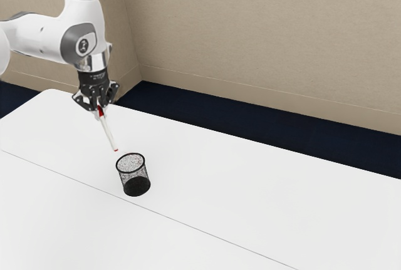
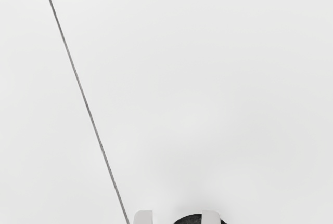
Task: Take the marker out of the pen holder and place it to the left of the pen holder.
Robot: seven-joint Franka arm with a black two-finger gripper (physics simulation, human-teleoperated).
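Up at the exterior view's left, my gripper [image 1: 98, 106] is shut on the marker [image 1: 109, 132] near its red upper part. The white marker hangs tilted, its lower tip in the air just above and to the exterior view's left of the pen holder's rim. Round, black and made of mesh, the pen holder [image 1: 136, 186] stands upright on the table. In the wrist view, pale fingertips of my gripper [image 2: 177, 218] show at the lower edge, with part of the dark pen holder [image 2: 190, 219] beyond them.
A white table [image 1: 250, 188] carries the pen holder, and a thin dark seam line runs across its top. Behind the table lie a dark blue floor [image 1: 250, 116] and a beige wall [image 1: 269, 32].
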